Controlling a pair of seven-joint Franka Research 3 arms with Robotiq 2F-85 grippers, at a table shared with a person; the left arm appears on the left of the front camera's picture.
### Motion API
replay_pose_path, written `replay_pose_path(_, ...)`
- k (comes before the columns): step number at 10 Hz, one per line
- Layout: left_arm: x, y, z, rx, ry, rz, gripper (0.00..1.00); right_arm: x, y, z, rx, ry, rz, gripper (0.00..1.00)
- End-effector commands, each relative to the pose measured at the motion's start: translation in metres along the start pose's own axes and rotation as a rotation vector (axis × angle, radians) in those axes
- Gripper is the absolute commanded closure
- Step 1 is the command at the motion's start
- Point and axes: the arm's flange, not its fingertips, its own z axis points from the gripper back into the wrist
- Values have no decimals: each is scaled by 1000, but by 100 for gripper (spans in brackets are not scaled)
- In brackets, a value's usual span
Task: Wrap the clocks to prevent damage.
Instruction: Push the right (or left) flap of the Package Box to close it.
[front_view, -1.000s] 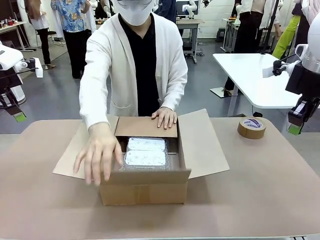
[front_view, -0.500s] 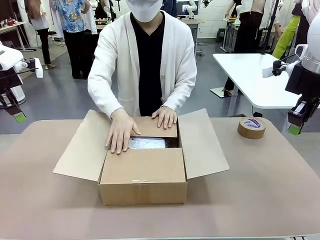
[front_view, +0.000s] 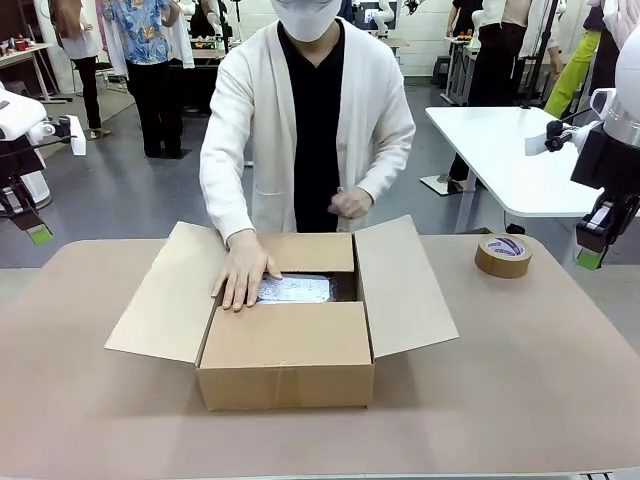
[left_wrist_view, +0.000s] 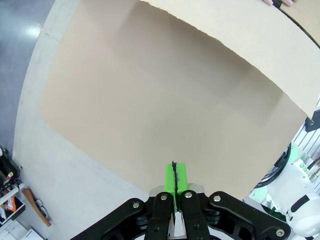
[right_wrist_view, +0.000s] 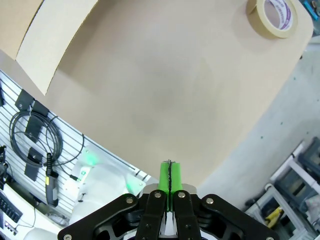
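A cardboard box (front_view: 287, 350) stands mid-table with its near flap folded shut and both side flaps spread out. Through the gap left at the back shows a flat white package wrapped in bubble wrap (front_view: 295, 288). The person's one hand (front_view: 243, 276) rests flat on the box's edge beside it; the other hand (front_view: 350, 203) is drawn back to the chest. My left gripper (front_view: 38, 234) hangs shut off the table's left side, holding nothing. My right gripper (front_view: 588, 257) hangs shut at the right edge. The green pads press together in the left wrist view (left_wrist_view: 173, 176) and the right wrist view (right_wrist_view: 170, 176).
A roll of brown tape (front_view: 503, 255) (right_wrist_view: 275, 16) lies at the table's far right, near my right gripper. The box's left flap (left_wrist_view: 235, 40) juts into the left wrist view. Bare table (front_view: 520, 380) lies on both sides of the box.
The person folded the near flap down over the box, kept one hand on it and lifted the other hand off the far flap. Both arms stayed still.
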Motion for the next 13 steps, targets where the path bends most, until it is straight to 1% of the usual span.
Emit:
replay_pose_path(1, 1, 0, 1, -2, -9, 20, 100, 0, 1, -3, -1, -16, -3, 99)
replay_pose_path(7, 1, 0, 1, -2, -9, 20, 100, 0, 1, -3, -1, -16, -3, 99)
replay_pose_path(8, 1, 0, 1, -2, -9, 20, 100, 0, 0, 0, 0, 0, 0, 99)
replay_pose_path(9, 1, 0, 1, -2, -9, 20, 100, 15, 1, -14, 40, -48, 237, 99)
replay_pose_path(10, 1, 0, 1, -2, -9, 20, 100, 36, -3, -27, -30, -62, 396, 99)
replay_pose_path(11, 1, 0, 1, -2, -9, 20, 100, 52, -1, -39, -8, -106, 541, 99)
replay_pose_path(13, 1, 0, 1, -2, -9, 20, 100, 66, 3, -63, 52, -117, 809, 99)
